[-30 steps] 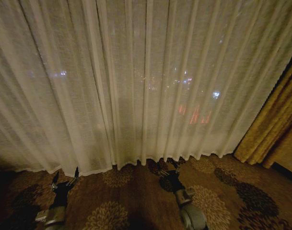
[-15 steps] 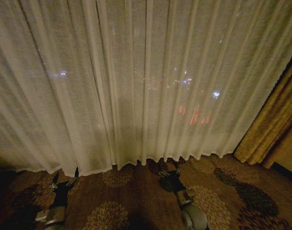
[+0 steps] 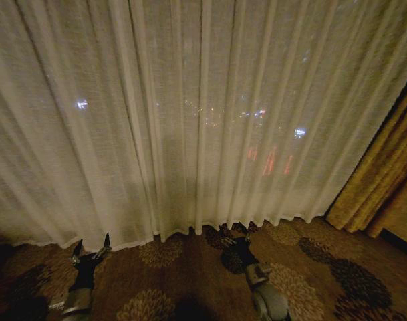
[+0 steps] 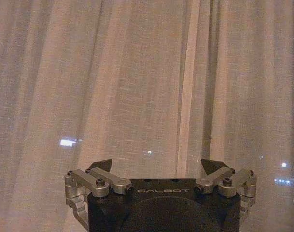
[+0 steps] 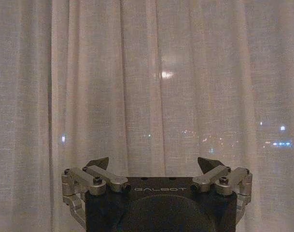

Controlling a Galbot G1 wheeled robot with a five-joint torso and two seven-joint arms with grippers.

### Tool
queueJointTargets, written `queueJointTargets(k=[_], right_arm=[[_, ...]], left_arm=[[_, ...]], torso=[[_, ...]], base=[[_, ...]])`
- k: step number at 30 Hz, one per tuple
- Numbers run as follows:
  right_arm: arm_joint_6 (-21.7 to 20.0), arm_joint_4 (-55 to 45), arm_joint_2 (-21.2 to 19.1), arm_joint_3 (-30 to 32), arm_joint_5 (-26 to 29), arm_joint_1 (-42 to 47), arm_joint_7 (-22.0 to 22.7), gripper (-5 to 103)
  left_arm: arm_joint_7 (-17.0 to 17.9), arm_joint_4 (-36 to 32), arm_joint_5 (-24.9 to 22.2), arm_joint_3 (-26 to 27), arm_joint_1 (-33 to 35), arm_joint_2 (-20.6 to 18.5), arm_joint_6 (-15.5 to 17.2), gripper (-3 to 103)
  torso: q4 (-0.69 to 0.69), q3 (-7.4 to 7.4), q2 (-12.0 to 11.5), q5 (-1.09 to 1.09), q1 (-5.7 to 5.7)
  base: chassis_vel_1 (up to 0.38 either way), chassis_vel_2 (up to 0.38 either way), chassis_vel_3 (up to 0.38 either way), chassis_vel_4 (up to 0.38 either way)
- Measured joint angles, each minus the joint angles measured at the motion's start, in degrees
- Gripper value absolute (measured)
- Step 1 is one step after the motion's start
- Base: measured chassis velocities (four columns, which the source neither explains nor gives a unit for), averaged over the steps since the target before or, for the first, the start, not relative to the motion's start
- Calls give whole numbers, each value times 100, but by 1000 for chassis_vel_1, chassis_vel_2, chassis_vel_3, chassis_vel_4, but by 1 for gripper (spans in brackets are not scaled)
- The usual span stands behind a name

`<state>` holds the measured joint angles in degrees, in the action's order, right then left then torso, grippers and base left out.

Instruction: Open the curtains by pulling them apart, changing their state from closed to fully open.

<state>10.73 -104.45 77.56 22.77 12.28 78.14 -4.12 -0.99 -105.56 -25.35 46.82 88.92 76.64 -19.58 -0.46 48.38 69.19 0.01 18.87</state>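
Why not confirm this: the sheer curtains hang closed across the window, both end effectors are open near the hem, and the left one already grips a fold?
Wrong on the grip. The left wrist view shows the left end effector open, short of the curtains, holding nothing. The rest stands, the right end effector included.

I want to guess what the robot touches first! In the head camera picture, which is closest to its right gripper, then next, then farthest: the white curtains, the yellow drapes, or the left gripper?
1. The curtains: hanging just ahead of the right gripper.
2. The yellow drapes: off at the right edge.
3. The left gripper: low on the left.
The drapes and left gripper are too close to call.
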Motion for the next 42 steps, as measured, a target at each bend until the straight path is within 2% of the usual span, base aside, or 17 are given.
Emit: queueJointTargets(k=[10, 20, 23, 28, 32, 42], right_arm=[[1, 93, 43, -57, -91, -6, -74, 100], [-2, 89, 52, -71, -82, -19, -97, 100], [3, 85, 52, -88, -36, -20, -112, 100], [116, 116, 80, -144, -73, -59, 47, 100], [155, 130, 87, -153, -76, -127, 227, 100], [35, 209, 111, -115, -131, -156, 200, 100]], left_arm=[[0, 0, 0, 0, 0, 0, 0, 100], [-1, 0, 0, -1, 0, 0, 0, 100], [0, 0, 0, 0, 1, 0, 0, 100], [1, 0, 0, 1, -1, -1, 0, 100], [1, 0, 0, 0, -4, -1, 0, 100], [0, 0, 0, 0, 3, 0, 0, 100]], torso=[[0, 0, -1, 0, 2], [1, -1, 1, -4, -1], [1, 0, 0, 2, 1], [1, 2, -3, -3, 6], [0, 3, -5, -1, 11], [0, -3, 4, -1, -8]], base=[[-278, 328, 274, -304], [-276, 445, 299, -456], [-188, 449, 151, -438], [-208, 342, 194, -379], [-102, 112, 102, -105], [15, -26, -6, 24]])
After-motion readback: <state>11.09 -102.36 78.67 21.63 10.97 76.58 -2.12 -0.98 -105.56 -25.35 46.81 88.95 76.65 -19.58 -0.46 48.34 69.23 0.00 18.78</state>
